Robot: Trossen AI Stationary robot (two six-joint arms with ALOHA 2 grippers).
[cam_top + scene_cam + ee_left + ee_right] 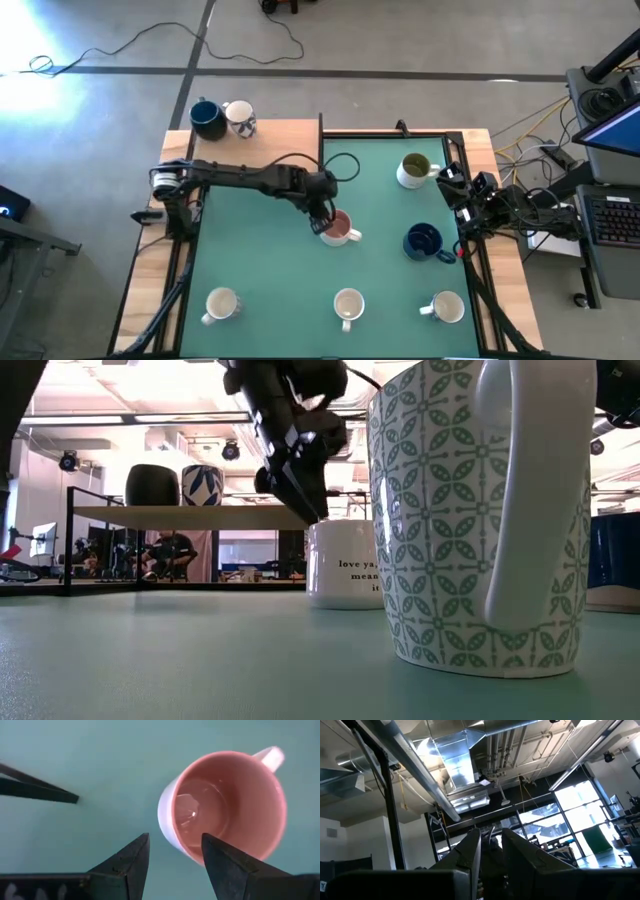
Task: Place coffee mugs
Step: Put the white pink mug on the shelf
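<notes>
We see a teal-green counter, a mug pink inside and white outside, a white mug with green leaf pattern, two dark blue mugs, an olive-green-lined mug.

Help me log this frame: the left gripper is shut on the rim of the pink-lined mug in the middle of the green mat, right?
Not quite. The left gripper is open, not shut on the rim; the left wrist view shows its fingers apart beside the pink-lined mug, touching nothing. The rest holds: the high view shows that mug near the middle of the green mat.

Green mat (on wooden table); floor cable.
</notes>
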